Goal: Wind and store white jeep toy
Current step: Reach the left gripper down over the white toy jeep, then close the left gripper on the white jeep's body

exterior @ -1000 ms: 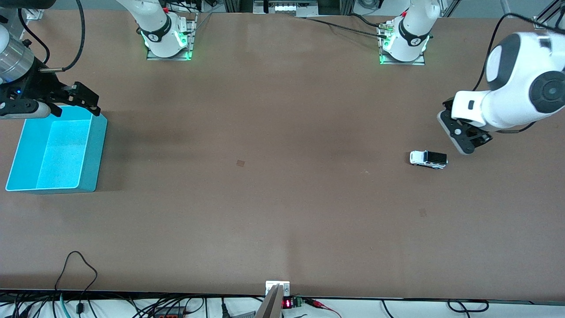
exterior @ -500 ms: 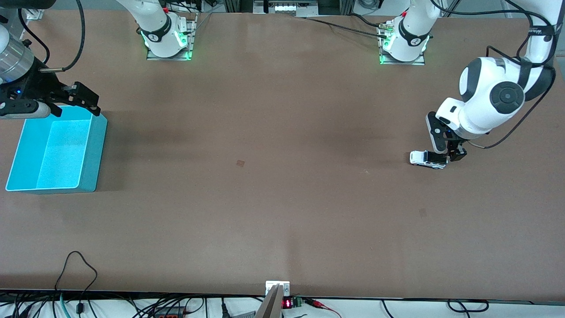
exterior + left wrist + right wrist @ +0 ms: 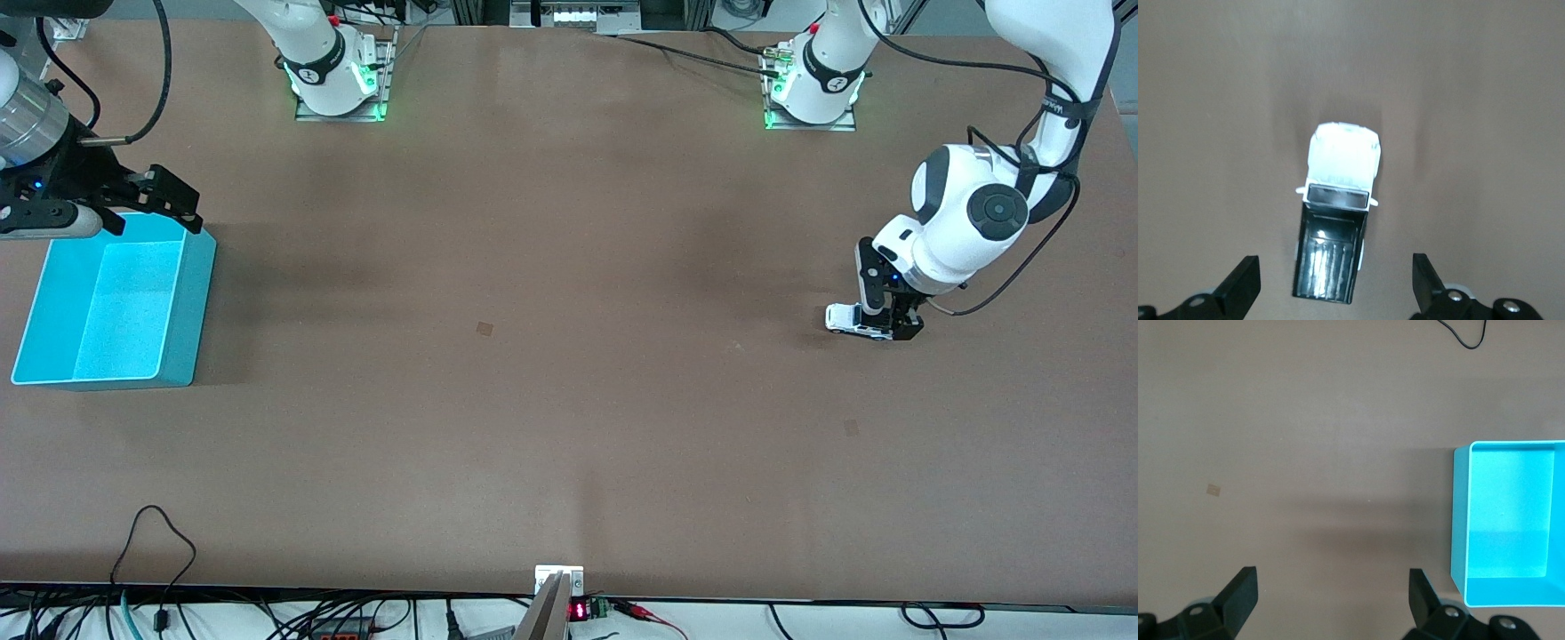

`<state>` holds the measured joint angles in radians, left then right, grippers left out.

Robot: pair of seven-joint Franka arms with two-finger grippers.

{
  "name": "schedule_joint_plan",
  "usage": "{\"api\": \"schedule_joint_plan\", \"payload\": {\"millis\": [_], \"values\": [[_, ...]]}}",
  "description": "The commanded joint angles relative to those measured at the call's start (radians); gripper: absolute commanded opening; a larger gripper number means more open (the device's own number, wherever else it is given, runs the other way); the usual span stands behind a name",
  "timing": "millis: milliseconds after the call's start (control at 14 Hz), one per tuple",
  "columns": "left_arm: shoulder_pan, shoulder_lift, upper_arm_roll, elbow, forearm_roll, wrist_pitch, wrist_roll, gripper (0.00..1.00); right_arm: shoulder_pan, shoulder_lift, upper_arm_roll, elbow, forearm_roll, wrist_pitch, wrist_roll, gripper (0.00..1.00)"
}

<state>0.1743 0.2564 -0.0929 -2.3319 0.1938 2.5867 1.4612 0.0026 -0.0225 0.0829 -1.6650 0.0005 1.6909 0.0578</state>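
The white jeep toy [image 3: 845, 318] stands on the brown table toward the left arm's end; it is white in front with a black rear roof. My left gripper [image 3: 889, 322] is low over its black rear, open, with one finger on each side and gaps to the toy. In the left wrist view the toy [image 3: 1337, 210] lies between the open fingers [image 3: 1243, 283]. My right gripper [image 3: 133, 200] is open and empty over the farther edge of the cyan bin [image 3: 191, 302], waiting. The right wrist view shows the bin [image 3: 1459, 520] empty.
A small tan patch [image 3: 484, 328] lies on the table's middle, and another [image 3: 851, 428] nearer the front camera than the toy. Cables run along the table's near edge [image 3: 160, 533]. The arm bases [image 3: 333, 76] stand at the back.
My left gripper has come down and across from beside the toy to straddle its black rear end. The toy and the right arm have not moved.
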Motion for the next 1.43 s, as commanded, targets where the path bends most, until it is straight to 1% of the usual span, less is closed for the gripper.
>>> {"api": "schedule_joint_plan", "payload": {"millis": [0,143,429,500,571,643,714,786,1000,1143,1357], "values": [[0.021,0.020,-0.005,0.000,0.018,0.027,0.024,1.00,-0.006,0.007,0.005,0.021,0.016,-0.010,-0.007,1.00],[0.011,0.030,-0.005,0.000,0.018,0.050,0.030,1.00,-0.006,0.007,0.005,0.021,0.016,-0.010,-0.007,1.00],[0.010,0.086,-0.007,0.000,0.024,0.107,0.033,1.00,-0.006,0.007,0.006,0.021,0.016,-0.011,-0.007,1.00],[0.010,0.089,-0.005,-0.001,0.024,0.122,0.034,0.98,-0.006,0.007,0.005,0.021,0.016,-0.010,-0.007,1.00],[0.008,0.090,-0.007,-0.006,0.026,0.124,0.034,0.86,-0.006,0.007,0.005,0.021,0.016,-0.010,-0.007,1.00],[0.008,0.092,-0.007,-0.006,0.027,0.124,0.041,0.68,-0.004,0.007,0.005,0.021,0.016,-0.010,-0.007,1.00],[0.007,0.092,-0.007,-0.006,0.027,0.122,0.048,0.44,-0.004,0.007,0.005,0.021,0.016,-0.011,-0.007,1.00],[0.008,0.090,-0.007,-0.006,0.026,0.121,0.047,0.30,-0.004,0.007,0.005,0.021,0.016,-0.011,-0.007,1.00],[0.017,0.089,-0.007,-0.007,0.024,0.112,-0.011,0.16,-0.004,0.007,0.006,0.021,0.016,-0.010,-0.007,1.00],[0.019,0.090,-0.007,-0.007,0.024,0.112,-0.051,0.11,-0.004,0.012,0.006,0.021,0.016,-0.010,-0.007,1.00],[0.016,0.093,-0.007,-0.007,0.024,0.112,-0.039,0.11,-0.004,0.013,0.006,0.021,0.016,-0.010,-0.007,1.00]]}}
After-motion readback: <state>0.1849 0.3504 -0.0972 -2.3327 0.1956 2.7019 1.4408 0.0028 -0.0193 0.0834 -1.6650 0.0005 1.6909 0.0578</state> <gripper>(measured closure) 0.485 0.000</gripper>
